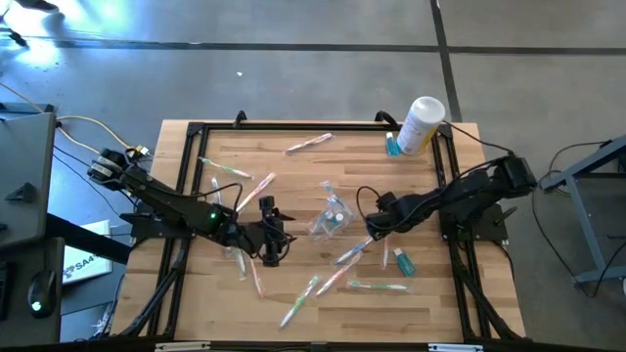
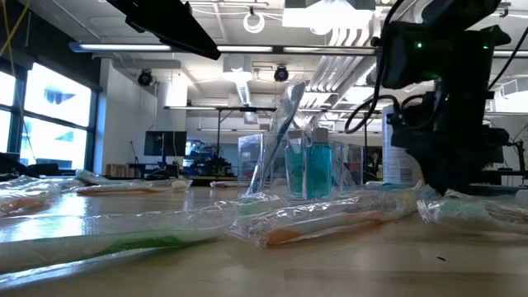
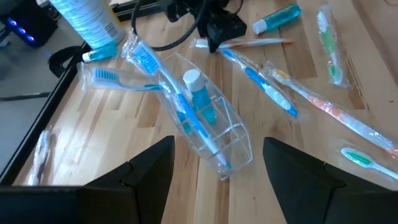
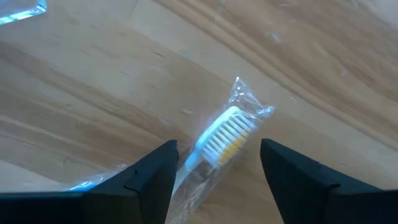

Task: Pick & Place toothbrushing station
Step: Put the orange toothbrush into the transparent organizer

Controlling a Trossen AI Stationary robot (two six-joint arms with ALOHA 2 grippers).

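In the high view the wooden bench [image 1: 323,293] carries wrapped toothbrushes scattered across it, with the clear plastic holder near the centre of the frame and a white bottle [image 1: 422,124] at upper right. The left pincer [image 1: 268,235] sits left of centre, pointing at the holder, probably waiting to steady it; the right pincer [image 1: 375,227] sits just right of the holder, above a blue-handled toothbrush [image 1: 352,254]. In the low view the holder [image 2: 297,161] stands mid-frame with a teal tube [image 2: 317,167] upright inside, and a wrapped orange toothbrush [image 2: 318,227] lies in the foreground; a dark arm fills the upper right. In the left wrist view the left pincer [image 3: 217,165] is spread wide and empty, the holder [image 3: 199,121] lying just ahead between its fingers, already holding a blue toothbrush [image 3: 171,87] and a tube. In the right wrist view the right pincer [image 4: 217,165] stands parted with nothing clamped; a wrapped toothbrush [image 4: 221,140] with white bristles lies between its fingers at lower centre, so I judge it is lined up for a grasp.
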